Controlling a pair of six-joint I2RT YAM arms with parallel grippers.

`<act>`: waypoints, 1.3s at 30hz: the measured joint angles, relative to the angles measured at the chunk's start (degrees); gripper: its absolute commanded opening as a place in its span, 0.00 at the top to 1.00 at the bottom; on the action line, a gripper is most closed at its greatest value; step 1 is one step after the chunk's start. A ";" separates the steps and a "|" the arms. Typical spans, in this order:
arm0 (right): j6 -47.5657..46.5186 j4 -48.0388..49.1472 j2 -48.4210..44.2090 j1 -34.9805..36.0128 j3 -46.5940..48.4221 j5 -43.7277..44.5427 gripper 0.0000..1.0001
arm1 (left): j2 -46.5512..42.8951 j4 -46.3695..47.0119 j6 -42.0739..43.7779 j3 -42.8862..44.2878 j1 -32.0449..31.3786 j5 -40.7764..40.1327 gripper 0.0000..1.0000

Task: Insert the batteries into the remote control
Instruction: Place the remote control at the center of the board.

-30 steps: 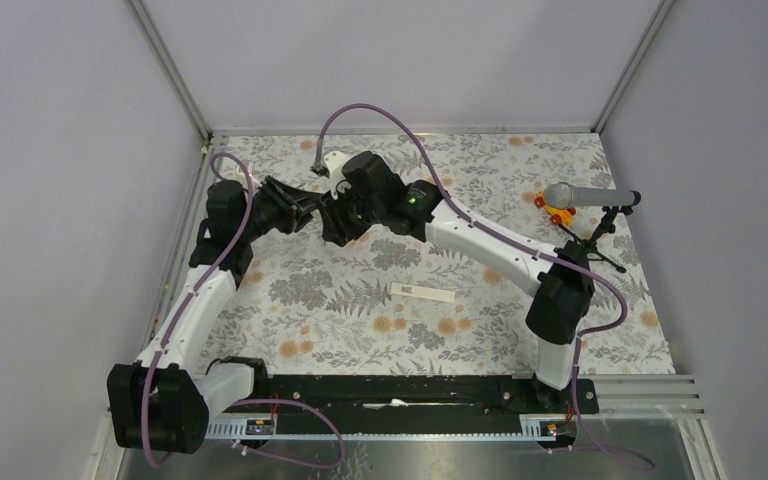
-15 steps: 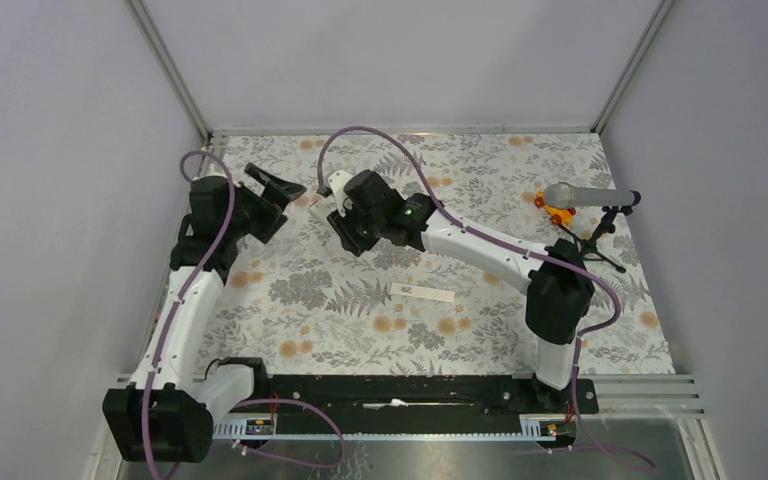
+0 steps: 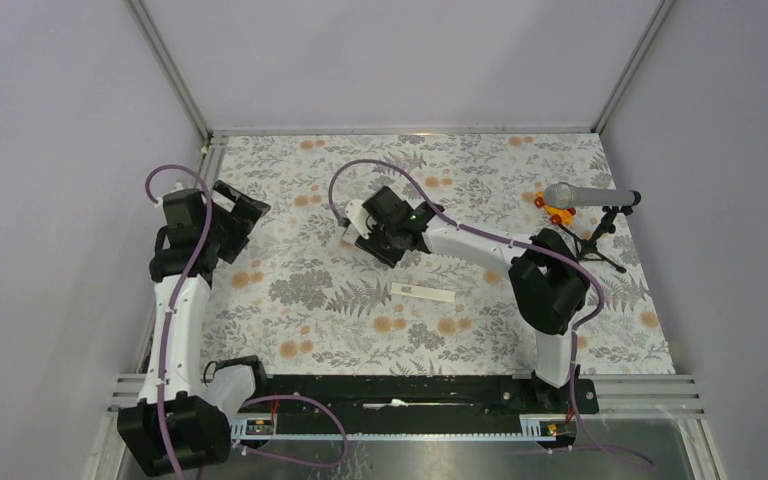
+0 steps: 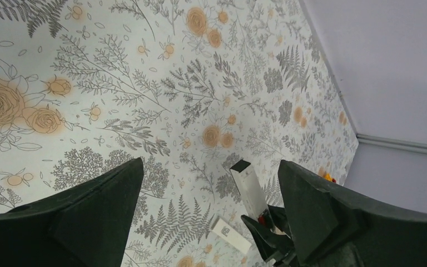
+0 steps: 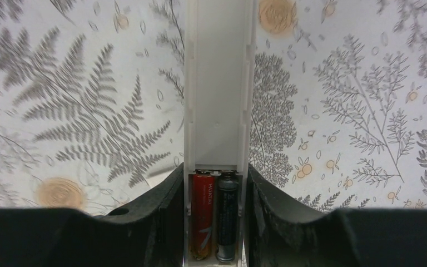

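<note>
The white remote control (image 5: pixel 219 83) sits lengthwise between my right gripper's (image 5: pixel 218 186) jaws, which are shut on its sides. Its compartment lies uncovered, and two batteries lie side by side in it, one red (image 5: pixel 203 219) and one black (image 5: pixel 227 219). From above, the right gripper (image 3: pixel 368 230) holds the remote control (image 3: pixel 352 222) over the middle of the mat. My left gripper (image 3: pixel 243 205) is open and empty near the left wall, well apart from the remote. The left wrist view, with its gripper (image 4: pixel 211 161) open, shows the remote control (image 4: pixel 251 192) with its dark end up.
A thin white cover strip (image 3: pixel 427 292) lies flat on the floral mat near the centre; it also shows in the left wrist view as the strip (image 4: pixel 228 232). A grey microphone (image 3: pixel 585 195) on a stand and an orange toy piece (image 3: pixel 557 212) are at the right.
My left gripper has opened wide and drawn back to the left, away from the remote. The right gripper has carried the remote a little right and nearer, staying shut on it.
</note>
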 measured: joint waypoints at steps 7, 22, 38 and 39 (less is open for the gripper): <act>-7.48 0.33 1.38 -0.52 -6.80 -0.04 0.65 | 2.62 0.76 1.29 -1.62 0.00 4.42 0.05; -12.57 2.89 4.57 -1.03 -7.10 3.82 0.36 | 3.26 2.64 2.14 -4.68 0.02 11.65 0.04; 2.97 -5.92 0.09 -5.01 -2.38 1.84 0.16 | 0.74 6.78 3.15 -14.19 -5.66 15.10 0.02; 6.69 -5.88 -1.97 -5.33 -2.97 2.67 0.15 | 0.66 8.28 2.60 -16.15 -8.17 15.08 0.02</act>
